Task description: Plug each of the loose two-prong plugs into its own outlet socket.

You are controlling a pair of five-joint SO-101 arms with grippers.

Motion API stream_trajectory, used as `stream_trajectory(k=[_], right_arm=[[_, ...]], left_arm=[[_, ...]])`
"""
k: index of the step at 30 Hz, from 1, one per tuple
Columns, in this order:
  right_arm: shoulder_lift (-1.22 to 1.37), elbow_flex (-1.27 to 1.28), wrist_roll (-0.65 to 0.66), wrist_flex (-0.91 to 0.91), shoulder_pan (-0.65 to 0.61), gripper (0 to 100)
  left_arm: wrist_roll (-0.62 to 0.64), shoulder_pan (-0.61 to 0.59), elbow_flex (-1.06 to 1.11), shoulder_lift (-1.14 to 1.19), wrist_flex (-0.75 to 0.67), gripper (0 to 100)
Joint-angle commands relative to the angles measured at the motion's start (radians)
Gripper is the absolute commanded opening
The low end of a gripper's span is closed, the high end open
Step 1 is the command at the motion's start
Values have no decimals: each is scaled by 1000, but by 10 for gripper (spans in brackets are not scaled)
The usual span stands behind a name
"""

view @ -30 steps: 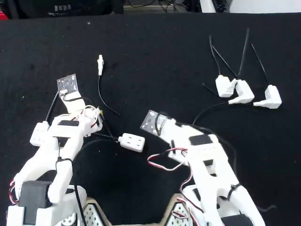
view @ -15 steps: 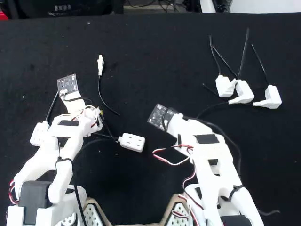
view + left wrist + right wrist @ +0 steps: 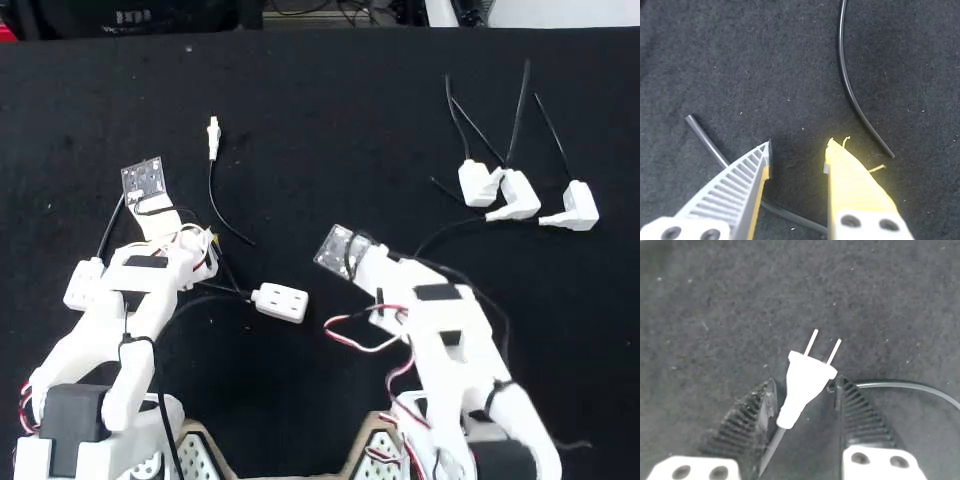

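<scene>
A white two-prong plug (image 3: pixel 804 380) lies on the black cloth between the fingers of my right gripper (image 3: pixel 805 388), prongs pointing away from the wrist. The gripper is open; one finger (image 3: pixel 852 410) touches the plug's flange and the other stands apart. The right arm (image 3: pixel 430 310) sits right of a white socket block (image 3: pixel 280 302). My left gripper (image 3: pixel 797 147) is open over bare cloth, with thin black cords (image 3: pixel 850 95) beneath it. Farther back lies another small plug (image 3: pixel 212 137) on its cord. Three white corded pieces (image 3: pixel 515 195) lie at the back right.
Black cloth (image 3: pixel 330 110) covers the whole table. The left arm (image 3: pixel 140 270) stands left of the socket block, whose cord runs under it. Loose black cords trail from the back-right pieces towards the far edge.
The right arm's wrist has swung right and slightly back, away from the socket block. The left arm has not moved.
</scene>
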Motion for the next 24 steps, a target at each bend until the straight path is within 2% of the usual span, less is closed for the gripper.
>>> stream_trajectory(k=[1, 3, 8, 10, 12, 15, 18, 20, 24], right_arm=[[108, -124, 8, -14, -8, 116], [117, -165, -23, 37, -15, 10], [28, -236, -147, 288, -117, 12], [-13, -231, -132, 413, -213, 10], [-51, -202, -63, 496, -313, 10], [-84, -130, 21, 470, -377, 11], [-90, -90, -2, 416, -377, 14], [-90, -87, -38, 414, -377, 48], [-96, -90, -110, 410, -377, 211]], left_arm=[[0, -12, -8, -35, -12, 184], [0, -12, -8, -34, -12, 184], [0, -12, -12, -34, -12, 184], [0, -12, -13, -32, -12, 184], [0, -12, -13, -32, -12, 184], [0, -12, -10, -34, -12, 184], [0, -12, -10, -34, -12, 184], [0, -12, -10, -34, -12, 184], [0, -12, -10, -32, -12, 184]])
